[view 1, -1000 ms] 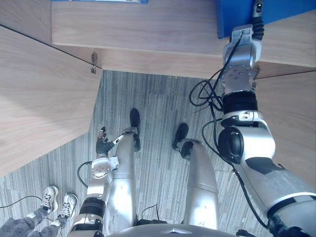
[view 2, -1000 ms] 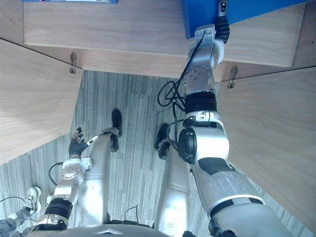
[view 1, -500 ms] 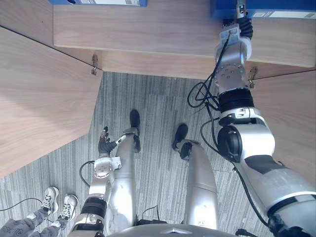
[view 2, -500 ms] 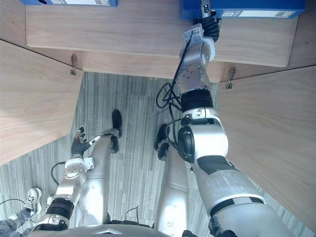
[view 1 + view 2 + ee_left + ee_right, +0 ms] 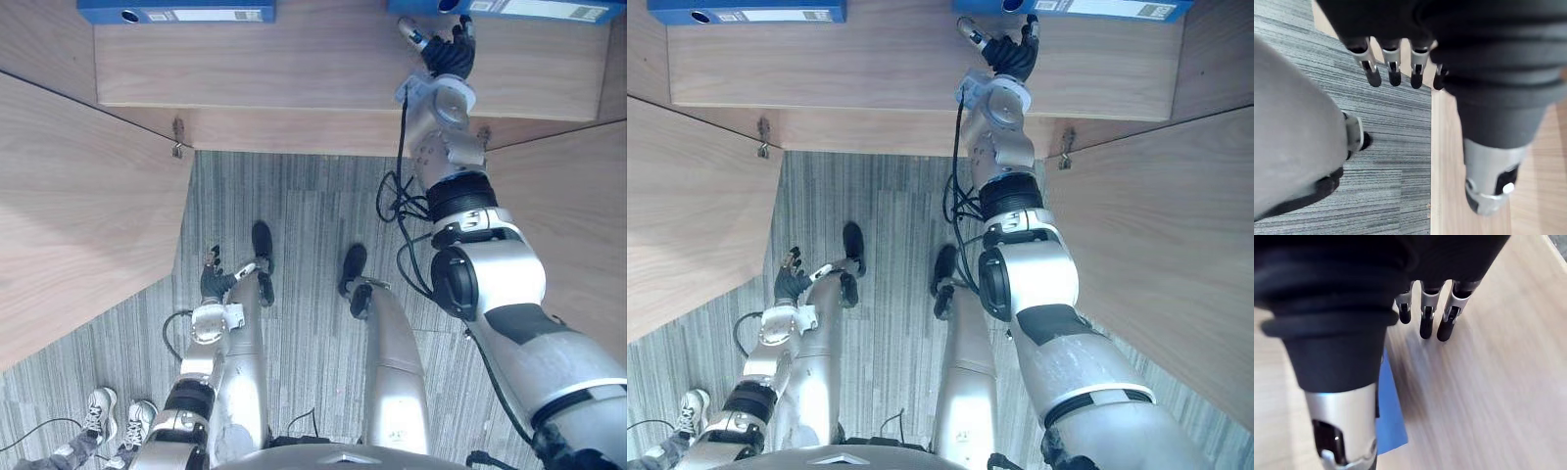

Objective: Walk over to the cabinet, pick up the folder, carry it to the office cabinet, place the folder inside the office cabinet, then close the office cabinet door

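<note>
A blue folder point(image 5: 529, 8) lies flat on the wooden shelf point(image 5: 294, 69) inside the office cabinet, at its right end. My right hand point(image 5: 444, 59) hovers just in front of it, open with fingers spread, holding nothing. In the right wrist view its straight fingers point(image 5: 1425, 318) point over the bare shelf, with a strip of the blue folder point(image 5: 1388, 406) beside the thumb. My left hand point(image 5: 214, 282) hangs low beside my leg, open and empty; its fingers point(image 5: 1393, 68) point down at the carpet.
A second blue folder point(image 5: 176, 12) lies at the shelf's left end. Both wooden cabinet doors stand open: the left door point(image 5: 78, 215) and the right door point(image 5: 578, 225) flank me. Grey carpet point(image 5: 304, 206) lies between them. A person's shoes point(image 5: 113, 416) stand at lower left.
My right hand has let go of the blue folder, drawn back a little and spread its fingers. The folder has gone from tilted in my grip to lying on the shelf.
</note>
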Motion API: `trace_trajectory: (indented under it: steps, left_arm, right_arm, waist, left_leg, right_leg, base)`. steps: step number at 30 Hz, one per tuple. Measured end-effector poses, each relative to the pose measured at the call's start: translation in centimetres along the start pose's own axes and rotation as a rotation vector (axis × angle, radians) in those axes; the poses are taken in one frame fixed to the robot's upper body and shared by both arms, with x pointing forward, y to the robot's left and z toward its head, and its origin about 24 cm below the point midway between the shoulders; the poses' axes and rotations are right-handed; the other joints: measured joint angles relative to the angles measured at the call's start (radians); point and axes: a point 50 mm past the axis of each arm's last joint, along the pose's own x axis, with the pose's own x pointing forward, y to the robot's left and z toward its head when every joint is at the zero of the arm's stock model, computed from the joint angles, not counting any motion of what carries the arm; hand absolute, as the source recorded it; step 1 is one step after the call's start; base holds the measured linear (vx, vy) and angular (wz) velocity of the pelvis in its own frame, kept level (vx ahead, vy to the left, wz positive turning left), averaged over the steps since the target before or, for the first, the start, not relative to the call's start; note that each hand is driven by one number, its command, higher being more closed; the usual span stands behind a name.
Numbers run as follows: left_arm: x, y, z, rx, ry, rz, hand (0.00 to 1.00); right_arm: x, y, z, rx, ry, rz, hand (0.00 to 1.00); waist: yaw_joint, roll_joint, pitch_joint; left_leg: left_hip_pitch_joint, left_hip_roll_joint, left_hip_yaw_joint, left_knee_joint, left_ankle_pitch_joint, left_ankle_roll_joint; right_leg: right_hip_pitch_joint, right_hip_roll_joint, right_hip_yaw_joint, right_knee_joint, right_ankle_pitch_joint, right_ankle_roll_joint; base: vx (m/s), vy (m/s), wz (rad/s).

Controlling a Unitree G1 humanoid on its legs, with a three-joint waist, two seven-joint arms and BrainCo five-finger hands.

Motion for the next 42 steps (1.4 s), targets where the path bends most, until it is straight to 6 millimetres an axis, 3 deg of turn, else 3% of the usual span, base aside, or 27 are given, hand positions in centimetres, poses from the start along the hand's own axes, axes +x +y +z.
trace_trajectory:
  steps: [8,12,13,20,22,31,35,42]
  left_arm:
    - [3.7,-1.3,5.3,-0.093,-0.053,0.014,0.00]
    - [4.3,-2.0,7.3,-0.116,-0.095,-0.001,0.00]
    - [4.3,-2.1,7.3,-0.117,-0.096,-0.002,0.00]
    - [3.1,-0.5,3.7,-0.068,-0.021,0.037,0.00]
    - [2.4,0.1,2.8,-0.041,-0.017,0.046,0.00]
    - [1.8,0.4,2.4,-0.006,-0.048,0.046,0.00]
    - [1.7,0.6,2.2,-0.005,-0.049,0.051,0.00]
    - [1.6,1.2,2.5,-0.002,-0.081,0.086,0.00]
  right_arm:
    - [0.0,-0.4,-0.8,-0.344,-0.042,0.032,0.00]
    - [-0.2,-0.4,-1.1,-0.450,-0.069,0.037,0.00]
    - [-0.4,-0.7,-1.2,-0.490,-0.087,0.034,1.00]
    - [-3.3,-1.9,-1.9,-0.680,-0.292,0.030,1.00]
    - [-3.9,-1.7,-1.1,-0.738,-0.388,0.039,1.00]
    - [-4.5,-0.8,-0.1,-0.846,-0.536,0.101,1.00]
    - [-3.7,-0.9,-0.4,-0.914,-0.527,0.117,1.00]
    - [-1.9,0.0,2.9,-0.929,-0.590,0.104,1.00]
  waist:
    - [-0.032,0.000,0.000]
    - [-0.046,0.000,0.000]
    - [-0.046,0.000,0.000]
    - [-0.043,0.000,0.000]
    - [-0.038,-0.001,0.000]
    - [-0.015,-0.002,0.001]
    - [-0.009,-0.004,0.003]
    - [-0.005,-0.021,0.014]
  left_leg:
    - [0.021,0.008,0.024,-0.029,0.012,0.016]
    - [0.023,0.009,0.033,-0.031,0.011,0.017]
    - [0.025,0.009,0.035,-0.029,0.010,0.018]
    - [0.024,0.012,0.039,-0.013,-0.011,0.016]
    - [0.011,0.010,0.042,-0.010,-0.014,0.011]
    - [-0.074,0.006,0.010,0.039,-0.014,0.011]
    - [-0.119,0.004,-0.007,0.057,-0.014,0.010]
    - [-0.175,-0.001,-0.015,0.071,-0.005,0.007]
  right_leg:
    - [0.019,0.013,0.021,-0.066,0.047,0.011]
    - [0.020,0.014,0.028,-0.075,0.053,0.015]
    - [0.020,0.014,0.030,-0.075,0.053,0.015]
    - [0.012,0.013,0.035,-0.050,0.033,0.015]
    - [-0.009,0.010,0.036,-0.034,0.021,0.008]
    - [-0.090,-0.003,0.021,0.047,-0.010,0.005]
    - [-0.129,-0.008,0.008,0.074,-0.020,0.003]
    - [-0.190,-0.020,0.002,0.113,-0.034,0.005]
  base:
    - [-0.02,0.005,-0.11]
    - [-0.01,0.003,-0.05]
    - [0.00,-0.004,-0.04]
    - [0.00,-0.005,0.00]
    - [0.00,-0.018,0.00]
    - [0.01,-0.030,0.08]
    - [-0.02,-0.018,0.08]
    - [-0.02,-0.024,0.05]
